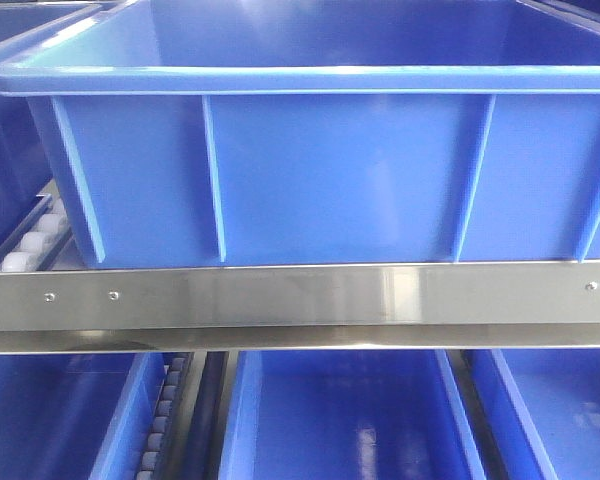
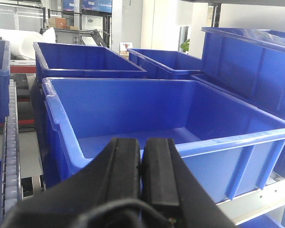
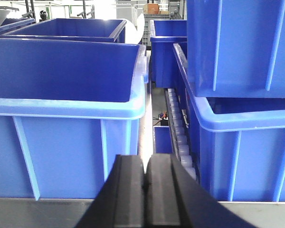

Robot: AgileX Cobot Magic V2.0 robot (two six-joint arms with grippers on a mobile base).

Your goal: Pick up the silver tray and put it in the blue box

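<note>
The silver tray shows in no view. The blue box (image 1: 320,170) fills the front view, standing on a steel shelf rail (image 1: 300,300); its ribbed front wall faces me. In the left wrist view the box (image 2: 228,142) is open and looks empty, just beyond my left gripper (image 2: 141,142), which is shut with nothing between its black fingers. In the right wrist view my right gripper (image 3: 145,159) is shut and empty, in front of the box's right corner (image 3: 66,142) and the gap beside it.
More blue crates stand behind (image 2: 85,61), to the right (image 3: 242,142) with another stacked on it (image 3: 237,42), and on the lower shelf (image 1: 350,420). White roller tracks (image 3: 180,133) run between the crates.
</note>
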